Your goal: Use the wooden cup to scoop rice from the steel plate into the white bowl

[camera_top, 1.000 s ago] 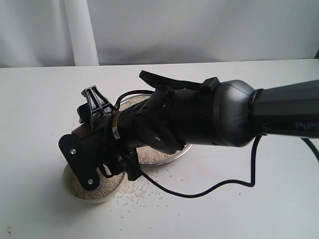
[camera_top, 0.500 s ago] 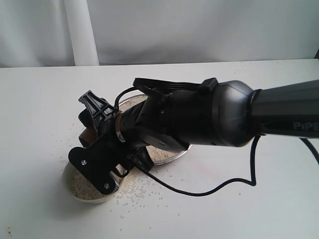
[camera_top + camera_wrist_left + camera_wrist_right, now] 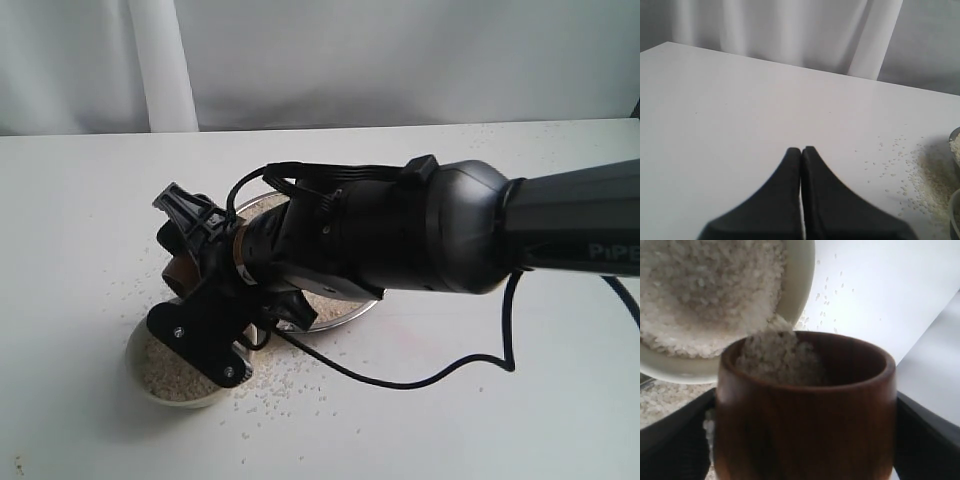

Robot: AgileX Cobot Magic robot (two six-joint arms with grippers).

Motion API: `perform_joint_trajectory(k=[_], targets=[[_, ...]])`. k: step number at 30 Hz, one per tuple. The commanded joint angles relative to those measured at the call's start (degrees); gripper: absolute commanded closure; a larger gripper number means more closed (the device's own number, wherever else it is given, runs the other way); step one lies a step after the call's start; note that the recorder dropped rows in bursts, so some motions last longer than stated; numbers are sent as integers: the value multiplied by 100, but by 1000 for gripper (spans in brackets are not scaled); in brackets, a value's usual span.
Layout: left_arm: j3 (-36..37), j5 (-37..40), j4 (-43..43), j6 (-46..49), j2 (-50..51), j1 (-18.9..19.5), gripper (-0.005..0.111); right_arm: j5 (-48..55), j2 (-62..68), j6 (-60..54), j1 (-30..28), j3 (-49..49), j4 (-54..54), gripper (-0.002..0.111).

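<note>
Over the white bowl (image 3: 801,285) my right fingers (image 3: 200,285) held the wooden cup (image 3: 805,410), one finger pressed to each side of its barrel, spread wide around it and gripping it firmly. I had the cup tipped toward the bowl, its mouth low over the near part of the rim, and the rice (image 3: 775,357) inside it was bunched up against the lip nearest the bowl; whether grains were falling at that instant I could not tell. The bowl stood on the surface (image 3: 450,430) just beside the steel plate (image 3: 350,314), and it already carried a good pale layer of rice, so I judged at least part of the job done and this load about to join it. More rice lay in the plate, partly hidden under my arm, so scooping was left to do if the plate was meant to be cleared. Some rice had also gone astray, scattered on the surface around the bowl and toward the plate. My left fingers (image 3: 801,152) were pressed together with nothing between them, off to the side over bare surface and taking no part. What I reckoned was left: empty the cup fully, then go to the plate for another scoop.
</note>
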Motion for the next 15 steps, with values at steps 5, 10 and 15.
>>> perform_joint_trajectory(k=[5,10,15], targets=[[4,-36,-21,-13,44,-8,107,-48,-35,-6,1,-58,-371,108],[4,-36,-21,-13,44,-8,107,-48,-35,-6,1,-58,-462,108],[4,-36,-21,-13,44,-8,107,-48,-23,-6,10,-58,-613,108]])
